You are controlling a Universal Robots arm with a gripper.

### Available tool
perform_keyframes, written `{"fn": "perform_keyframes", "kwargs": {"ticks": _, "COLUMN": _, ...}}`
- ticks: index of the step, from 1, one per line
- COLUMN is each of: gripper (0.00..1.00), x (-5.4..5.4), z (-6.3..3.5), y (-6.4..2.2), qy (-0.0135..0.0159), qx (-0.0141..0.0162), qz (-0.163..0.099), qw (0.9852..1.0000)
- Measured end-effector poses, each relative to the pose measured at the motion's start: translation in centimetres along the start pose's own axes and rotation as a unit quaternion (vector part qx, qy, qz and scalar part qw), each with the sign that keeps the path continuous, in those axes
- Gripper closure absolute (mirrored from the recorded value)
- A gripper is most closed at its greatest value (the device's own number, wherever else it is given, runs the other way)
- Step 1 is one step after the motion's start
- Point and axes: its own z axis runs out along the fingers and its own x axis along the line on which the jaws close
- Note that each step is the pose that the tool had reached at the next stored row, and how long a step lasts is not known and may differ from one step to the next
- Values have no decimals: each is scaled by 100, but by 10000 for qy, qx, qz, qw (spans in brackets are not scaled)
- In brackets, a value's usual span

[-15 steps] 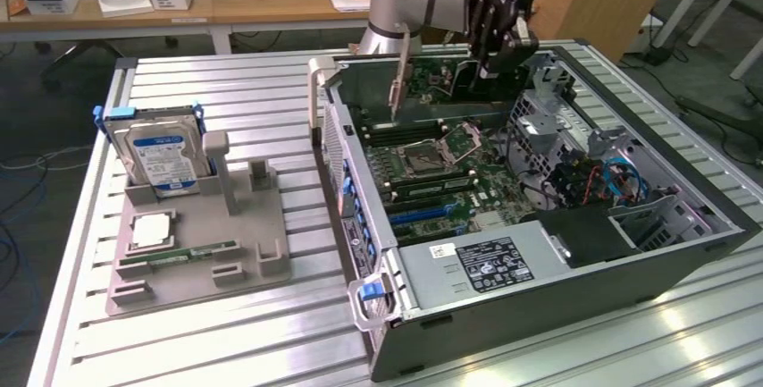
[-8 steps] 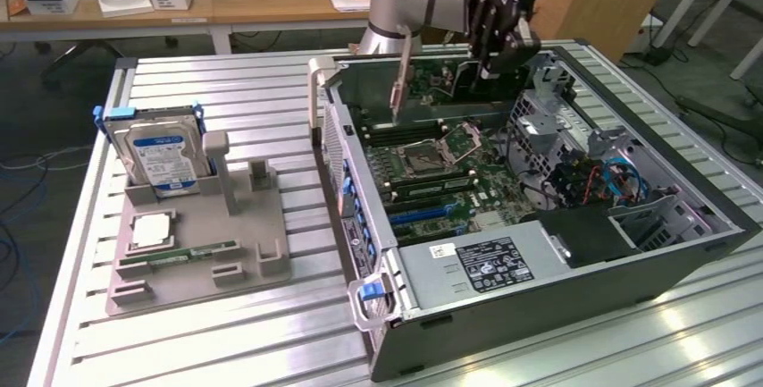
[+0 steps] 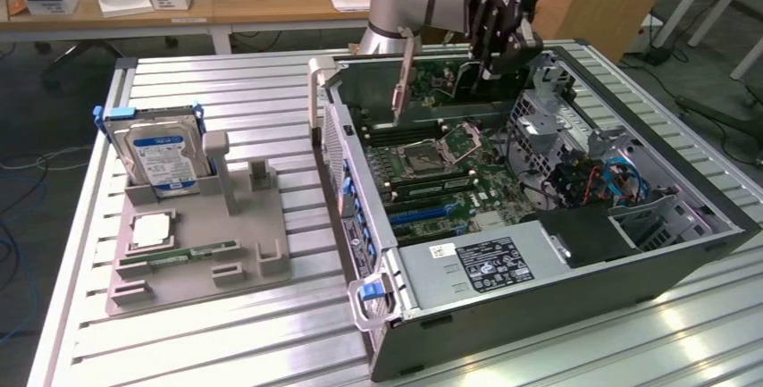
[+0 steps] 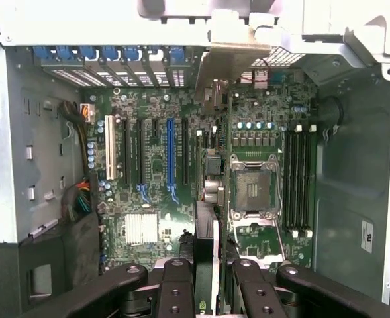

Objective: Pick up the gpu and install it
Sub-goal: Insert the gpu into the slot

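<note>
Gripper: the gripper (image 3: 491, 63) is poised over the open computer case (image 3: 667, 253), its jaws drawn narrow and clamped on the gpu (image 3: 430, 83).
Gpu: it is held upright and edge-down above the motherboard (image 3: 441, 181), at about 12 o'clock of the CPU socket (image 3: 435, 147) in the exterior view, and is not yet seated.
Wrist view: the card edge (image 4: 206, 245) is seen between the fingers (image 4: 176, 285).
Slot: the blue expansion slot (image 3: 417, 213) lies at 6 o'clock of the socket.
Fixture: the hard drive (image 3: 161, 155) and memory stick (image 3: 191, 251) are at 9 o'clock of the case.
Risk, alignment: the contacts could be jammed if the card is lowered off the slot line.
Risk, bracket: the silver end could be caught on the rear frame.
Risk, grip: the card could be tilted by a thin-edge hold.
</note>
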Motion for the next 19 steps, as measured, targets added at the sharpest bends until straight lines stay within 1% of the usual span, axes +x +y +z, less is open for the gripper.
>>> {"fn": "perform_keyframes", "kwargs": {"ticks": 19, "gripper": 73, "x": 5, "z": 46, "y": 0, "qy": -2, "qx": -1, "qz": -111, "qw": 9999}}
